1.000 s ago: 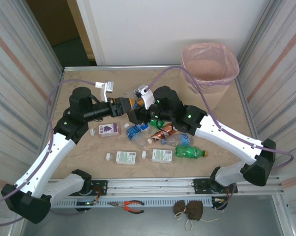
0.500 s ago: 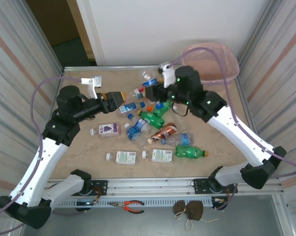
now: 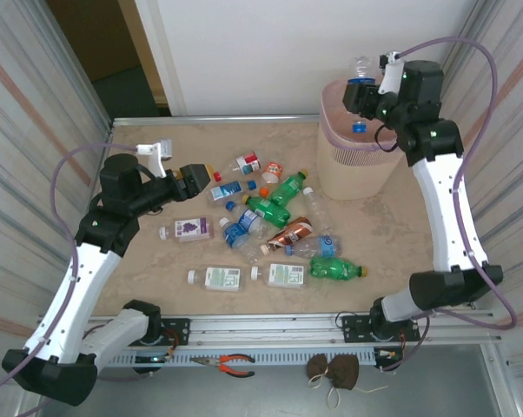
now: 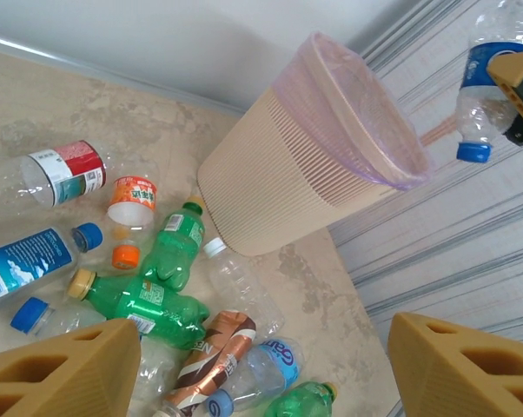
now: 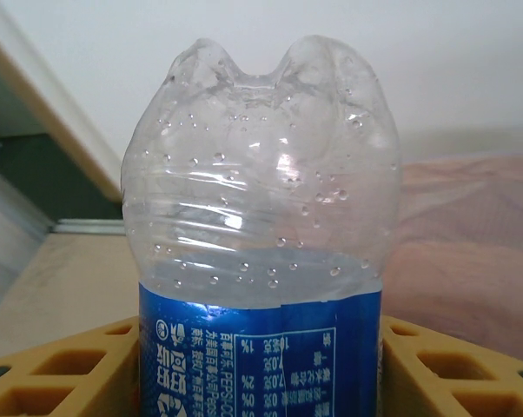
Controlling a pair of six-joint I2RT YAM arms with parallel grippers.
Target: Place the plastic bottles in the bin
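Two arms, one bin and roughly fourteen plastic bottles share a beige marbled tabletop (image 3: 148, 261). At the left, the left gripper (image 3: 198, 176) hangs above the surface, its yellow fingers (image 4: 62, 369) spread wide with nothing between them.

Just right of it, the loose bottles lie on their sides across the middle of the table. About thirteen can be counted, though the overlapping heap makes the tally uncertain. There are three green bottles (image 3: 286, 188) and three white ones: one purple-labelled bottle (image 3: 188, 229) and two green-labelled bottles (image 3: 218, 278) toward the near edge. There is also a brown-labelled bottle (image 3: 287, 233), an orange-labelled bottle (image 3: 272, 170), a red-labelled bottle (image 3: 246, 162), and several clear ones with blue labels or caps.

The bin (image 3: 357, 169), beige with a slotted band and a pink liner (image 4: 357, 104), stands upright in the far right corner. A clear white-capped bottle (image 3: 312, 201) lies just beside its base.

Above the bin's mouth, the right gripper (image 3: 362, 95) is clamped on one more, a blue-labelled bottle (image 5: 261, 261). It is held upside down, blue cap toward the liner and clear base up, with the pads (image 5: 62, 373) pressing the label from both sides.

Ribbed striped panels (image 3: 36, 104) wall the left and right sides. A white wall (image 3: 270, 52) closes the far side, with a dark doorway (image 3: 96, 52) at far left. Red-handled pliers (image 3: 235, 363) lie below the near rail.
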